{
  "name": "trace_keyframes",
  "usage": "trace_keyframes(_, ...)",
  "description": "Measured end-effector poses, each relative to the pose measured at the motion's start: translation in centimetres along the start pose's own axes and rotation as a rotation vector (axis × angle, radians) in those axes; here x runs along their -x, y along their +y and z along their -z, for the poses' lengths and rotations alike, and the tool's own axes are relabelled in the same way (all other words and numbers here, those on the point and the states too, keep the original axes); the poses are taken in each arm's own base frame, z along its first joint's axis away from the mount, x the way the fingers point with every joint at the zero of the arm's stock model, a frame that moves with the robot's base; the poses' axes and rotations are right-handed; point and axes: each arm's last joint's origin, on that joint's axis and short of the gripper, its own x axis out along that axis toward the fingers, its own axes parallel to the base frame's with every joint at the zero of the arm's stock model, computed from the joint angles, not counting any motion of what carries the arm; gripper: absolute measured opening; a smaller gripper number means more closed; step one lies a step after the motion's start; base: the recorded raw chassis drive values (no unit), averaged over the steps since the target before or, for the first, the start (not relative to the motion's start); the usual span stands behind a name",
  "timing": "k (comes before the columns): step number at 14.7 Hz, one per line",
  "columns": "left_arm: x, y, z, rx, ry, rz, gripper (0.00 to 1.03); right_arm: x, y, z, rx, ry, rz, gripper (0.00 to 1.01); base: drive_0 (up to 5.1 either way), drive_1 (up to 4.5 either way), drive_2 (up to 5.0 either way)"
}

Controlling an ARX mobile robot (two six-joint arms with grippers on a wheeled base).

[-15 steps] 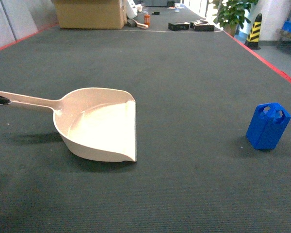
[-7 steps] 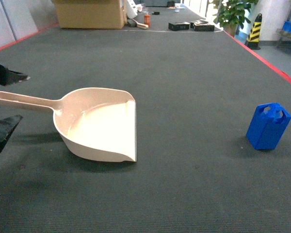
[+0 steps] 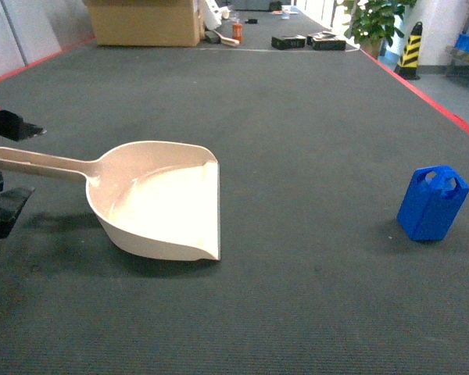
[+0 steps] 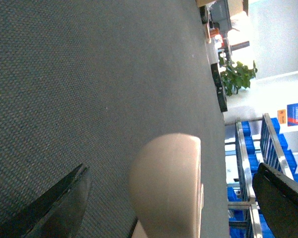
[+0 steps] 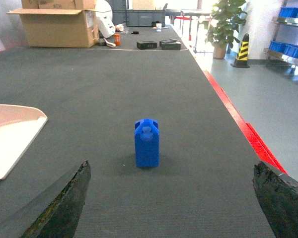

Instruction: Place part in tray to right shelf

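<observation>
One left pincer [image 3: 1, 173] gaping, straddling cream plastic dustpan tray's handle [image 3: 39, 162] ungripped | right pincer [image 5: 171, 198] gaping, empty, small blue block part [image 5: 147, 143] straight ahead.

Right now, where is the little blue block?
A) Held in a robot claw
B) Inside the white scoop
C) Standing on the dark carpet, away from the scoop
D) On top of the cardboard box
C. The blue block stands upright on the dark carpet, well off to the right of the white scoop, and no claw touches it; the right wrist view shows it standing alone too.
</observation>
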Motion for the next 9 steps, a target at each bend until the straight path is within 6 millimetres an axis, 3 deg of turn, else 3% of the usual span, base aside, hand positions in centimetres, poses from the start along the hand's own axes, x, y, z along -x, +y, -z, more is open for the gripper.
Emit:
trace_keyframes(5, -3.5, 0.4, 0.1, 0.016, -0.005, -0.002, 0.98, 0.0, 0.0, 0.0, 0.0, 0.0, 0.0, 0.98, 0.0, 0.0, 0.0)
trace_keyframes(8, -4.4, 0.8, -0.1, 0.041, -0.037, 0.011, 0.98, 0.0, 0.0, 0.0, 0.0, 0.0, 0.0, 0.98, 0.0, 0.0, 0.0)
trace_keyframes(9, -4.6, 0.8, -0.2, 0.045, -0.047, 0.027, 0.92, 0.0, 0.0, 0.0, 0.0, 0.0, 0.0, 0.98, 0.0, 0.0, 0.0)
